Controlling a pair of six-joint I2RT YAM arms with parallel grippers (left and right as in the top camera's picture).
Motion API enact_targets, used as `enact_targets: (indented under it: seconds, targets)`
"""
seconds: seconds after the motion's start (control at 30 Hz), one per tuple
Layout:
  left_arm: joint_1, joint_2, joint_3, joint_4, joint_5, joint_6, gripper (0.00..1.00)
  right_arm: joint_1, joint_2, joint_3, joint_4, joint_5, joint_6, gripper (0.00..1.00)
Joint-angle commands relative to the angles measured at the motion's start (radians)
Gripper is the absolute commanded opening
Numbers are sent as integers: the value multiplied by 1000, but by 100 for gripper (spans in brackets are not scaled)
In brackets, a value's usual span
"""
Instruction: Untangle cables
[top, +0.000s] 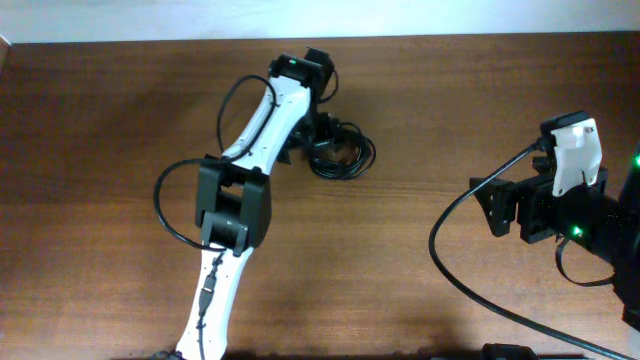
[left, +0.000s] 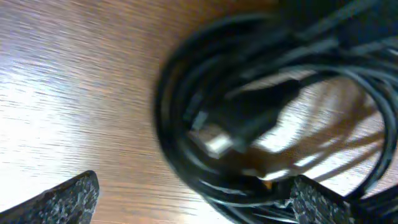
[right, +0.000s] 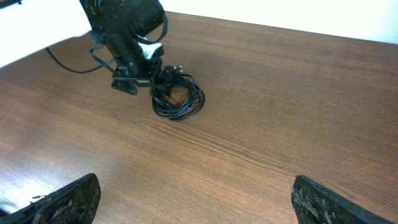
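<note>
The cables (top: 343, 152) are thin black cords in a small coiled bundle on the wooden table, at the back centre. My left gripper (top: 318, 128) is right over the bundle's left side. In the left wrist view the coil (left: 261, 118) fills the right of the frame, blurred, with a silver plug (left: 214, 144) inside it; the left gripper (left: 193, 199) is open, its right finger touching the coil's edge. The bundle also shows in the right wrist view (right: 178, 98). My right gripper (right: 196, 199) is open and empty, far from the bundle at the table's right side (top: 500, 205).
Thicker black leads (top: 170, 205) loop off the left arm, and another (top: 450, 270) runs from the right arm across the table's right front. A white wall edge (top: 300, 15) bounds the table's back.
</note>
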Motion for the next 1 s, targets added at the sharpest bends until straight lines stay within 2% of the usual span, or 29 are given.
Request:
enact_targets:
  seconds: [0.0, 0.03, 0.1, 0.13, 0.17, 0.2, 0.23, 0.27, 0.3, 0.33, 0.37, 0.43, 0.47, 0.5, 0.57, 0.6, 0.63, 0.73, 0.8, 0.9, 0.97]
  targets:
    - [-45, 11, 0, 31, -62, -40, 6, 5, -8, 14, -8, 8, -8, 97]
    - [-52, 11, 0, 30, -76, -58, 0, 5, -8, 14, -8, 8, -8, 97]
    - [-54, 11, 0, 25, -76, -58, 0, 5, -8, 14, -8, 8, -8, 97]
    - [-54, 11, -2, 19, -77, -58, 2, 5, -8, 14, -8, 8, -8, 97]
    - [-54, 11, -2, 15, -77, -58, 11, 5, -8, 14, -8, 9, -8, 96]
    - [-54, 11, -2, 11, -77, -58, 11, 5, -8, 14, -8, 9, -8, 96]
    - [-56, 11, -2, 10, -77, -58, 5, 5, -8, 14, -8, 8, -8, 96]
    - [-58, 12, -3, 11, -77, -58, 5, 5, -8, 14, -9, 8, -8, 96]
    - [-60, 19, -4, 10, -83, -58, 14, 5, -8, 14, -9, 8, -8, 96]
    - [-60, 30, -4, 4, -94, -58, 33, 5, -8, 14, -11, 8, -8, 96]
    - [-60, 50, -5, -5, -100, -58, 34, 5, -8, 14, -11, 8, -8, 96]
    - [-60, 77, -6, -11, -98, -58, 44, 5, -8, 14, -11, 8, -8, 96]
    - [-60, 90, -7, -10, -99, -58, 41, 5, -7, 14, -11, 8, -8, 96]
    - [-60, 98, -7, -8, -99, -58, 32, 5, -7, 14, -11, 8, -8, 96]
    - [-60, 110, -7, -1, -98, -62, 28, 5, -8, 14, -11, 8, -8, 96]
    - [-60, 110, -7, 0, -98, -62, 8, 5, -7, 14, -11, 9, -8, 96]
    - [-60, 110, -7, 4, -98, -62, 0, 5, -6, 14, -11, 9, -8, 96]
    - [-60, 110, -6, 3, -99, -53, 0, 5, -6, 14, -11, 9, -8, 96]
    - [-60, 104, 32, -56, -106, -29, 0, 5, -5, 14, -7, 9, -8, 96]
    - [-60, 54, 175, -160, -110, 32, 0, 5, 5, 14, -4, 9, -8, 96]
    - [-60, -11, 335, -233, -105, 56, 0, 5, 33, 14, -4, 8, -8, 92]
